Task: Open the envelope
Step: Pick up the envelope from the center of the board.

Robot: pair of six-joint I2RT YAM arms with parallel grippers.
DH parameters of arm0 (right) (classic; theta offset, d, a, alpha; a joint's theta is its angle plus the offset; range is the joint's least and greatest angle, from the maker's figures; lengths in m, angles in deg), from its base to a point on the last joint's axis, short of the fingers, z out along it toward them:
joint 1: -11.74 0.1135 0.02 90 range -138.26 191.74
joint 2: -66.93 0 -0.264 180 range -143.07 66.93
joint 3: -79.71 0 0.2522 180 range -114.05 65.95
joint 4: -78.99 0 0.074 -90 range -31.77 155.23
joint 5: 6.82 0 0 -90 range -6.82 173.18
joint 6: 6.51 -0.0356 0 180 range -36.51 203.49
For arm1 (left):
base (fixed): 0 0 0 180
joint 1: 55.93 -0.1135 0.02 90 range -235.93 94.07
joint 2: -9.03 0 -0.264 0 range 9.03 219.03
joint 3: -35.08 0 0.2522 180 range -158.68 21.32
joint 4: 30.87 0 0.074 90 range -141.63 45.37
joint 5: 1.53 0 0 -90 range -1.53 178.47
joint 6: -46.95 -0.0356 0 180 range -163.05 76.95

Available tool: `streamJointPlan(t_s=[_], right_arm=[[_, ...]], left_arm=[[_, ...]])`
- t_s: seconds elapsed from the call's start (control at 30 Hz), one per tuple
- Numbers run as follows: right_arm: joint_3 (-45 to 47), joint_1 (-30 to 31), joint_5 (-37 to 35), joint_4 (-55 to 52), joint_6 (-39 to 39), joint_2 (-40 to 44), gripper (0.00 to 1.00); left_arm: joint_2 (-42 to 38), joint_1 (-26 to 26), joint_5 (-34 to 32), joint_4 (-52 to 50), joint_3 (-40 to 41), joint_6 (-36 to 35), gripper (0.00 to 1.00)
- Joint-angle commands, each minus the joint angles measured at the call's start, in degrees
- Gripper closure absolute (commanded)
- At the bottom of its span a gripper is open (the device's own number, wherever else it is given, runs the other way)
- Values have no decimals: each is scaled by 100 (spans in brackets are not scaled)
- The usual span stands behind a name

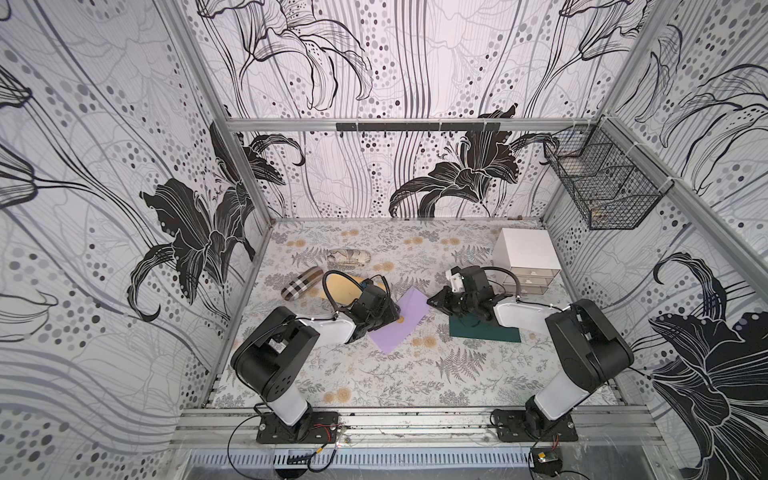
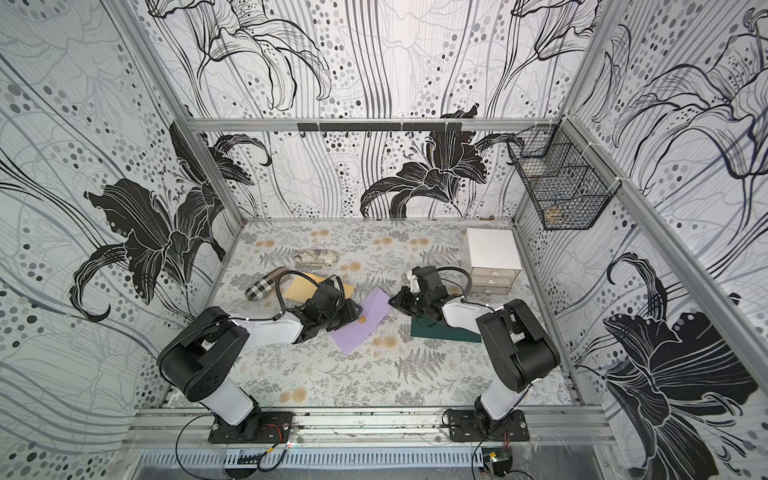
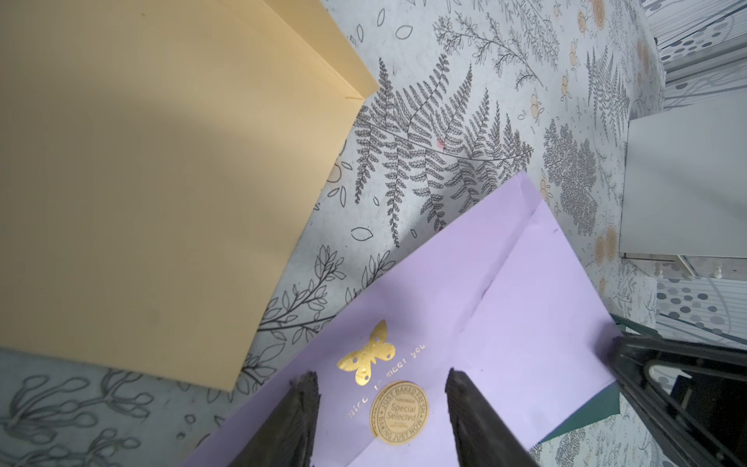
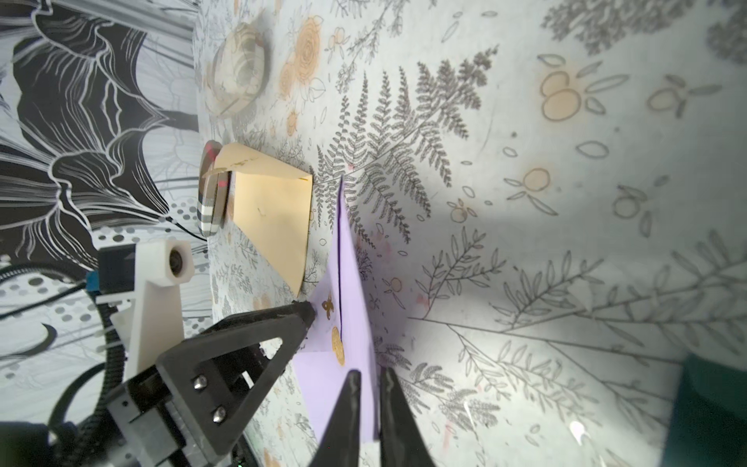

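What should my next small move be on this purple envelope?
Probably keep hold of the envelope's body with the right claw and close the left one at the flap's tip: the right looks to be closing on the body's side edge, while the open left claw pins the envelope astride the gold sticker.

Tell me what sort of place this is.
Likely an enclosed robot test booth, not a home: left arm and right arm bolted to a metal rail, printed wall panels, a staged envelope.
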Motion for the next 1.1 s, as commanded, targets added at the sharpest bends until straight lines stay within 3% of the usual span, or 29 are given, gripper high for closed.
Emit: streamJointPlan(t_s=[0.0,0.23,0.4,0.5,0.8,0.93,1.07], right_arm=[[58,6,29,4,43,10,98],[-41,-2,-288,-577,330,309,100],[-102,-213,-840,-1268,390,962,100],[-94,-393,-1224,-1505,309,1607,100],[-312,-605,-2371,-1738,-334,2825,100],[-58,-602,-2816,-1243,-819,3042,100],[102,-604,-3247,-833,-1376,3055,100]], left_arm=[[117,25,-9,-428,37,-86,45],[-138,-21,-97,-918,-210,-357,44],[-955,-214,-409,-1536,-456,-481,36],[-1467,-402,-272,-1454,-372,-373,30],[-1685,-522,1013,39,-79,329,29],[-1417,-464,1264,1994,412,1547,29],[-916,-263,1106,3756,696,2445,29]])
